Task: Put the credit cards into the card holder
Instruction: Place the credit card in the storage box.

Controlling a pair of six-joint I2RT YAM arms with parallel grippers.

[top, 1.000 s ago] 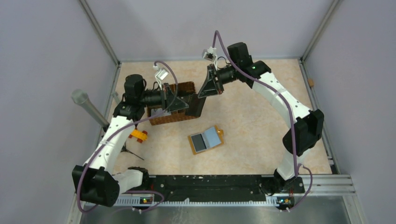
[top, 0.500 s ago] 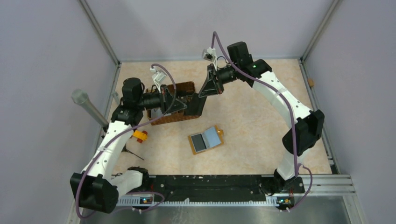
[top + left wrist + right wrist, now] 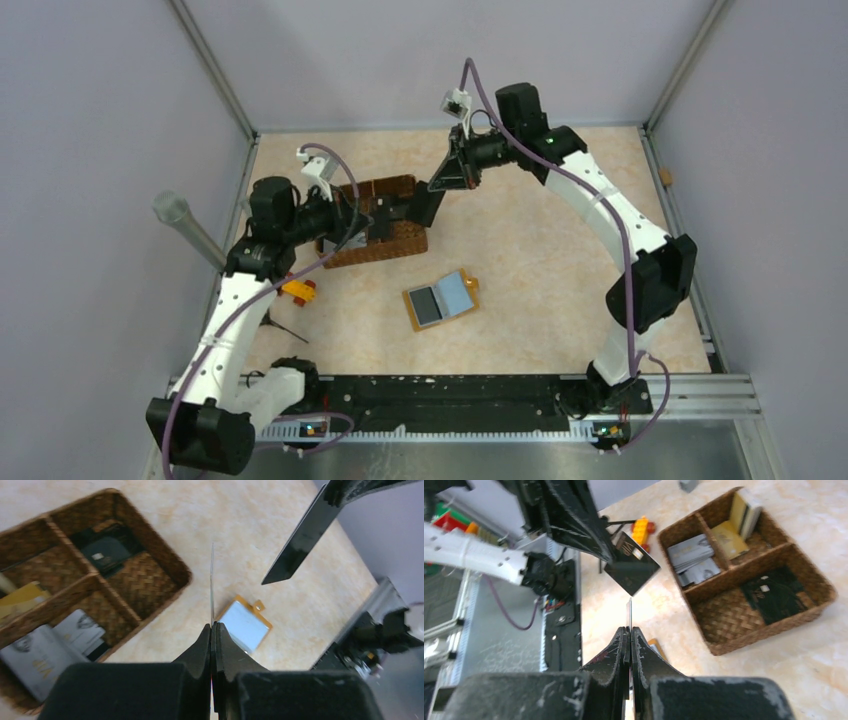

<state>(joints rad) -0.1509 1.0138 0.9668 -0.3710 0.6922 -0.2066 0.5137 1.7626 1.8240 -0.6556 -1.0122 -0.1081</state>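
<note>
Over the far basket (image 3: 176, 562), the left gripper (image 3: 212, 630) clamps a card (image 3: 631, 572), the right gripper (image 3: 629, 632) a second card (image 3: 300, 539); the holder (image 3: 440, 302) lies open nearer. So close together, the cards could collide and slip.

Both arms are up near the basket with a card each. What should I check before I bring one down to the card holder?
1. Left gripper shut on its black card: ok.
2. Right gripper shut on its own dark card: ok.
3. The two held cards apart from each other: ok in both wrist views.
4. Card holder lying open, away from both arms: ok.
5. Free slot in the holder: cannot tell.
6. Basket emptied of cards: not ok, grey cards lie in it.
</note>
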